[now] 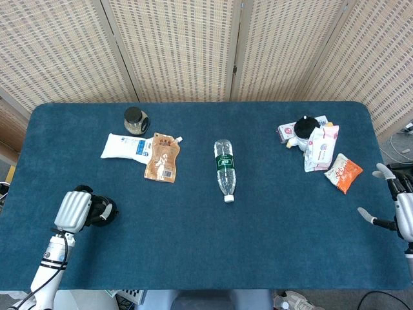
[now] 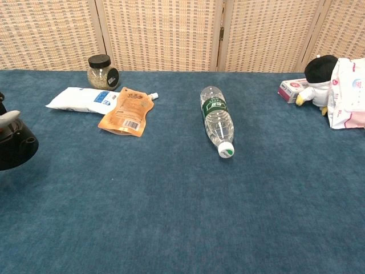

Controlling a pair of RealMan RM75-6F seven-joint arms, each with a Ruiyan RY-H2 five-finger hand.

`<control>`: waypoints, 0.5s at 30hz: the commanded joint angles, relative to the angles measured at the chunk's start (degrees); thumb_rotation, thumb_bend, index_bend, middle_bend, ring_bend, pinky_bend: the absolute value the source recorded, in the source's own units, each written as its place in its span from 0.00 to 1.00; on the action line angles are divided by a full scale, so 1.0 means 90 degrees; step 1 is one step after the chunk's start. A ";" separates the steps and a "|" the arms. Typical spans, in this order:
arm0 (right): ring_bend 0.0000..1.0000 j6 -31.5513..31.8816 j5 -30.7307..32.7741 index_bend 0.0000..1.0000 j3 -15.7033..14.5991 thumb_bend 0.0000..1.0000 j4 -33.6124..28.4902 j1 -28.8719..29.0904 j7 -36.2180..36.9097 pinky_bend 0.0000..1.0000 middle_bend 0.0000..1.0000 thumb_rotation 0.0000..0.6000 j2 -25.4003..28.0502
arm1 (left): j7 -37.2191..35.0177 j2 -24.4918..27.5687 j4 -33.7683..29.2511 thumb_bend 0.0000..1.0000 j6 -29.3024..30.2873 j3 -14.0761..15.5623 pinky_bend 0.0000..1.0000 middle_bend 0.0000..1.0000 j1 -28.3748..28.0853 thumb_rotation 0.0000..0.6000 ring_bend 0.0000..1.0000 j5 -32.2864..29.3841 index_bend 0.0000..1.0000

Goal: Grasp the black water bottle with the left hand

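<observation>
I am holding the black water bottle (image 1: 103,212) in my left hand (image 1: 74,211) near the table's (image 1: 193,245) front left corner; the fingers are curling around its body, and the forearm is running back toward the front edge. In the chest view the bottle (image 2: 14,147) is sitting at the far left edge, tilted, with one pale fingertip (image 2: 10,116) lying over its top. My right hand (image 1: 401,210) is hanging off the table's right edge, fingers spread apart and holding nothing. A clear plastic bottle (image 1: 224,166) is lying on its side mid-table, well apart from both hands.
</observation>
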 commanded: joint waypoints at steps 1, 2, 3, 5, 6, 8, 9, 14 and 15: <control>0.14 -0.0002 0.0004 0.10 0.0003 0.17 -0.0004 0.0001 -0.0006 0.11 0.25 1.00 0.0000 | 0.0000 0.0003 0.0011 0.36 0.0008 0.0004 0.35 1.00 0.0007 0.85 0.88 0.0005 1.00; 0.14 -0.0003 0.0008 0.10 0.0005 0.17 -0.0007 0.0000 -0.0010 0.11 0.25 1.00 0.0000 | -0.0006 0.0001 0.0011 0.36 0.0012 0.0005 0.35 1.00 0.0009 0.85 0.88 0.0008 1.00; 0.14 -0.0006 0.0012 0.10 0.0004 0.17 -0.0010 -0.0001 -0.0011 0.11 0.25 1.00 0.0001 | -0.0014 -0.0002 0.0011 0.36 0.0020 0.0007 0.35 1.00 0.0013 0.83 0.88 0.0012 1.00; 0.14 -0.0011 0.0016 0.10 0.0003 0.17 -0.0014 -0.0002 -0.0014 0.11 0.25 1.00 0.0001 | -0.0007 -0.0002 0.0018 0.36 0.0016 0.0012 0.35 1.00 0.0014 0.82 0.88 0.0013 1.00; 0.14 -0.0009 0.0017 0.10 0.0004 0.17 -0.0013 -0.0003 -0.0015 0.11 0.25 1.00 0.0001 | 0.0000 -0.0001 0.0019 0.36 0.0011 0.0013 0.35 1.00 0.0012 0.82 0.88 0.0010 1.00; 0.14 -0.0003 0.0017 0.10 0.0005 0.17 -0.0013 -0.0007 -0.0009 0.11 0.25 1.00 0.0001 | -0.0005 -0.0006 0.0024 0.36 0.0014 0.0011 0.35 1.00 0.0012 0.82 0.88 0.0010 1.00; 0.14 0.0000 0.0021 0.10 0.0008 0.17 -0.0010 -0.0009 -0.0011 0.11 0.25 1.00 -0.0001 | -0.0011 -0.0007 0.0026 0.36 0.0014 0.0011 0.35 1.00 0.0013 0.82 0.88 0.0011 1.00; 0.14 0.0003 0.0028 0.10 0.0010 0.17 0.0001 -0.0017 -0.0004 0.11 0.25 1.00 -0.0006 | 0.0016 -0.0006 0.0024 0.36 -0.0001 0.0016 0.35 1.00 0.0008 0.82 0.88 0.0005 1.00; 0.14 0.0003 0.0029 0.10 0.0009 0.17 0.0001 -0.0018 -0.0003 0.11 0.25 1.00 -0.0006 | 0.0019 -0.0007 0.0024 0.36 -0.0002 0.0017 0.35 1.00 0.0008 0.82 0.88 0.0006 1.00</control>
